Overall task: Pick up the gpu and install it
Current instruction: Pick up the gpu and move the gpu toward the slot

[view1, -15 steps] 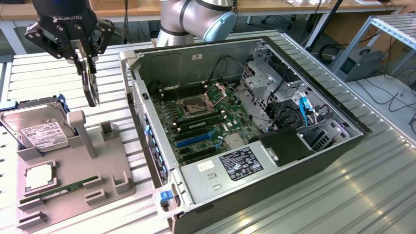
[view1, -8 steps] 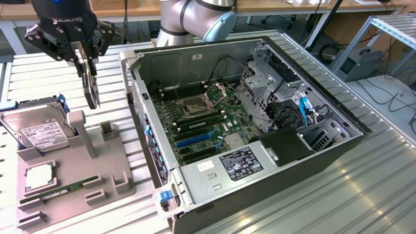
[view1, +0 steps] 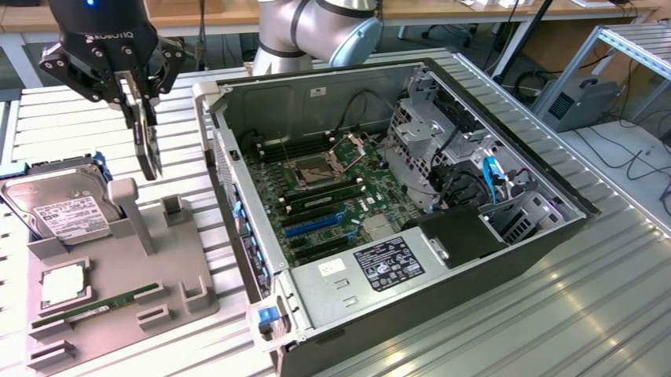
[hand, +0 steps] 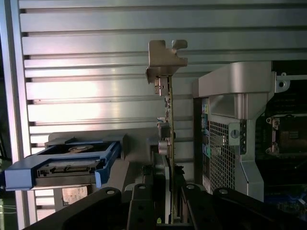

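Gripped the gpu [view1: 149, 149] upright by its upper edge in the narrowed gripper [view1: 140, 96], above the grey holder [view1: 115, 267], beside the open computer case [view1: 314, 86]. Judged as the carrying step; called for careful lining up over a motherboard slot, not yet reached.

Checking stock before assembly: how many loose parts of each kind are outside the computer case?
gpu: 1
hard drive: 1
cpu: 1
memory stick: 1
Total: 4
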{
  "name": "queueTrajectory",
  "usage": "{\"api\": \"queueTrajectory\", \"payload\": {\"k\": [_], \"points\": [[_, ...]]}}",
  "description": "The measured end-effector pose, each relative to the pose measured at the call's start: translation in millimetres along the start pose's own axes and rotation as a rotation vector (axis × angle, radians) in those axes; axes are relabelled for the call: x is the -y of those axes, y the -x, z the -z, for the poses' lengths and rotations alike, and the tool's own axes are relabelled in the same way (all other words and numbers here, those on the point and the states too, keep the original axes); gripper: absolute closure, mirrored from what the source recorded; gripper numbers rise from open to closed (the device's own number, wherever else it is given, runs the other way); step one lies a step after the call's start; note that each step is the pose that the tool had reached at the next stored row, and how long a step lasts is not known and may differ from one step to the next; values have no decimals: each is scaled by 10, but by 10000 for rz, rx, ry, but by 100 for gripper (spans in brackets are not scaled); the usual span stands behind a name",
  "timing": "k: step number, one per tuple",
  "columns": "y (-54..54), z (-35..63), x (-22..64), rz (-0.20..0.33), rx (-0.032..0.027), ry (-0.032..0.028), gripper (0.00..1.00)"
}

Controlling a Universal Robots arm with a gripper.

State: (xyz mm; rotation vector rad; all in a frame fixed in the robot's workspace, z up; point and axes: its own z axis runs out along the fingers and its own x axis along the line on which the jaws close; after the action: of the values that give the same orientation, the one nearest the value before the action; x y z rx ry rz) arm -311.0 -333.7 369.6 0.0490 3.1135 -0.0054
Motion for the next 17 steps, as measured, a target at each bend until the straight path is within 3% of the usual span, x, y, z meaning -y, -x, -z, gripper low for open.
{"api": "queueTrajectory", "payload": {"k": [17], "points": [[5,-1,163,0,1,0,73]]}}
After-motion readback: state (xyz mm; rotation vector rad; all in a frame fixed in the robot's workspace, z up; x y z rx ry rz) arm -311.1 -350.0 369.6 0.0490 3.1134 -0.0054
